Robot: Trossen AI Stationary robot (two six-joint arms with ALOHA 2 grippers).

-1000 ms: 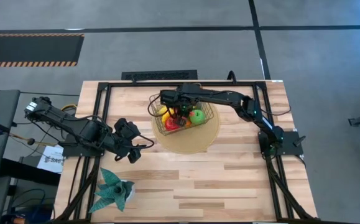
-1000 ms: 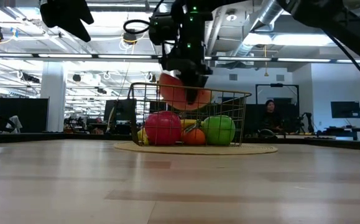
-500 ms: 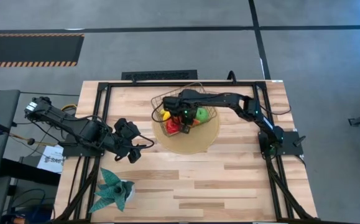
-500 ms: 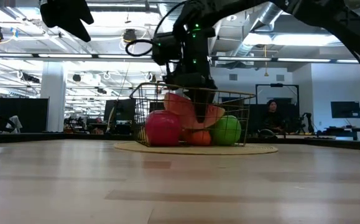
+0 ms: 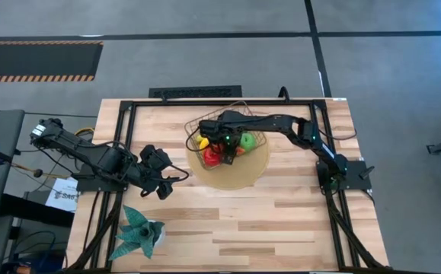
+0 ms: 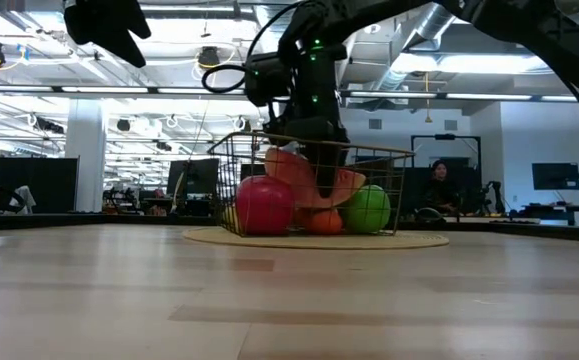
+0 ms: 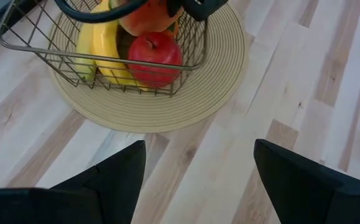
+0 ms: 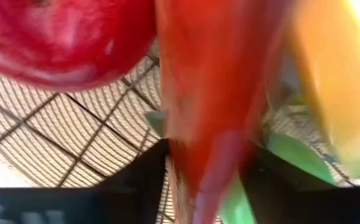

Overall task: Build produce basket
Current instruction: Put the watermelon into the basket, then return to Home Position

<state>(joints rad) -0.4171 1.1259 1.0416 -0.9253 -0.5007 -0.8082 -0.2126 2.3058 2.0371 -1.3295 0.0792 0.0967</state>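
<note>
Overhead, the basket (image 5: 226,134) stands on the round mat (image 5: 239,173) at the twelve o'clock side of the table (image 5: 281,221), slightly right of centre. It holds a red apple (image 5: 212,154), a green apple (image 5: 246,140), bananas (image 5: 202,142) toward its nine o'clock wall, and a red-orange watermelon slice among them. The right gripper (image 5: 223,146) reaches down inside the basket from three o'clock; the watermelon slice sits between its fingers, but whether they pinch it or have let go cannot be told. The left gripper (image 5: 176,180) hangs over bare wood at about eight o'clock from the basket, fingers spread and holding nothing. A teal plant (image 5: 139,233) stands near the table's seven o'clock corner.

The table-level view alone shows the stacking: the watermelon slice lies tilted on top of the red apple (image 6: 264,205) and green apple (image 6: 368,209), with an orange tangerine (image 6: 321,221) low between them. The left wrist view shows two bananas (image 7: 105,46) lying against the wire wall beside the red apple (image 7: 156,59). The right wrist view shows the watermelon slice filling the gap between the dark fingers (image 8: 136,171), the mesh floor beneath.
</note>
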